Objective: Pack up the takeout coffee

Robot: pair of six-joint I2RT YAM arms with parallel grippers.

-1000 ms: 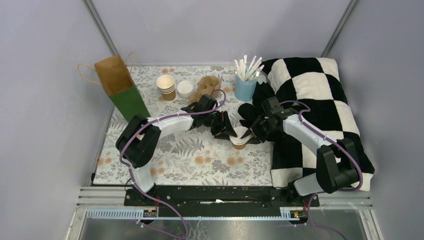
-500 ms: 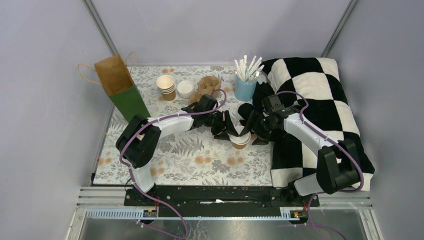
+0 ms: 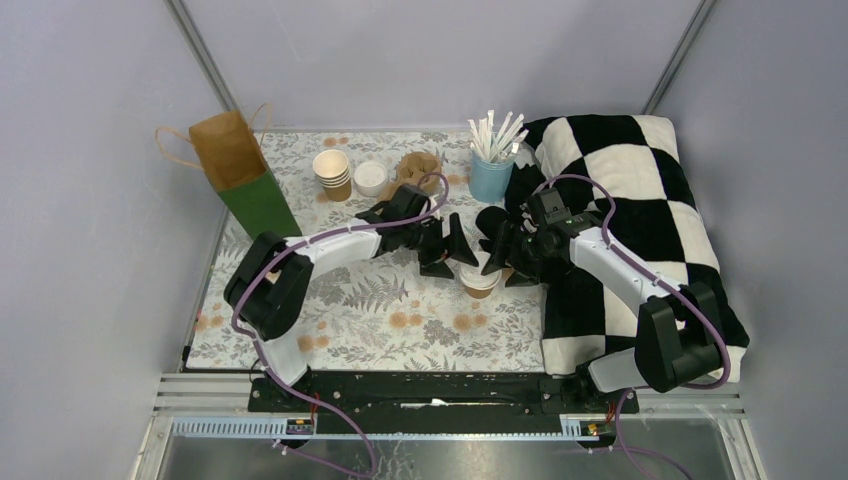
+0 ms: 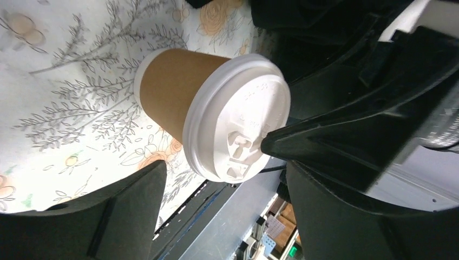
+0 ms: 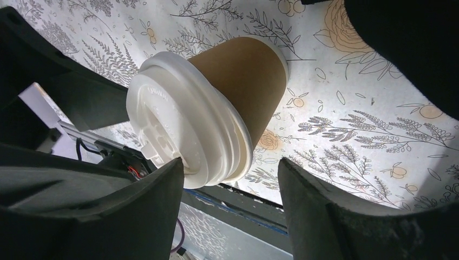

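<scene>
One tan kraft coffee cup with a white lid stands upright on the floral mat, between both grippers. It also shows in the left wrist view and the right wrist view. My left gripper is open just left of it, with the lid between its fingertips but free of them. My right gripper is open just right of it; its left finger is close to the lid rim. A stack of unlidded kraft cups and a white lid sit at the back left.
The brown pulp cup carrier lies behind the left arm. A light-blue cup of white straws stands behind the grippers. A brown and green paper bag stands at the far left. A black-and-white checked cloth covers the right side.
Both grippers have opened and drawn slightly away from the lidded cup, the right first, then the left, which moved back and left. The cup stays standing in place.
</scene>
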